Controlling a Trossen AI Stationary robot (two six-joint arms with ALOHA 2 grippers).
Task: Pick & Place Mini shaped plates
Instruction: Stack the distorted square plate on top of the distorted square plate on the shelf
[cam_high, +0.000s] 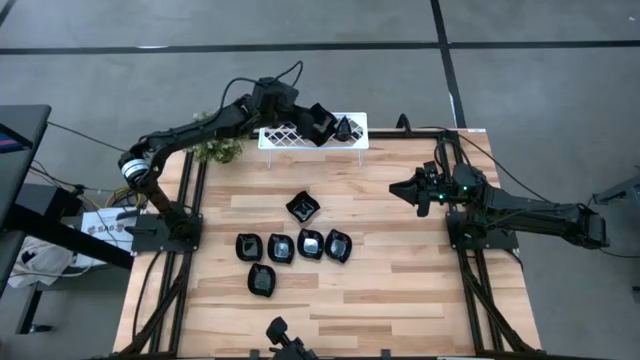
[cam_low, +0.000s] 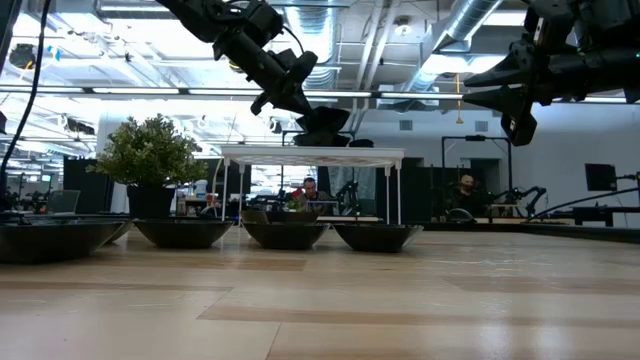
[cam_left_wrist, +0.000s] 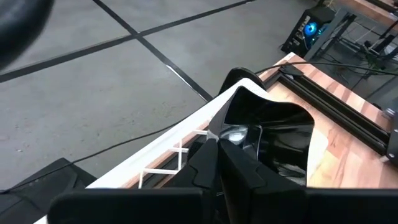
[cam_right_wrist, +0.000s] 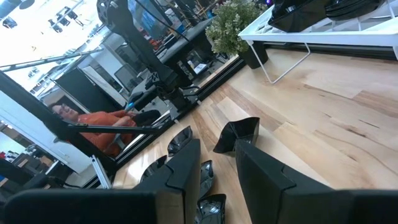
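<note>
Left hand (cam_high: 322, 128) pinches a glossy black square plate (cam_left_wrist: 267, 134) over the white lattice rack (cam_high: 285, 137); release comes next, while the right hand (cam_high: 398, 187) waits spread above the bench.

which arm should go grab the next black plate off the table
Right, probably. The right claw is open and empty above the table, beside the loose plates. The left claw is busy at the white rack with a plate.
</note>
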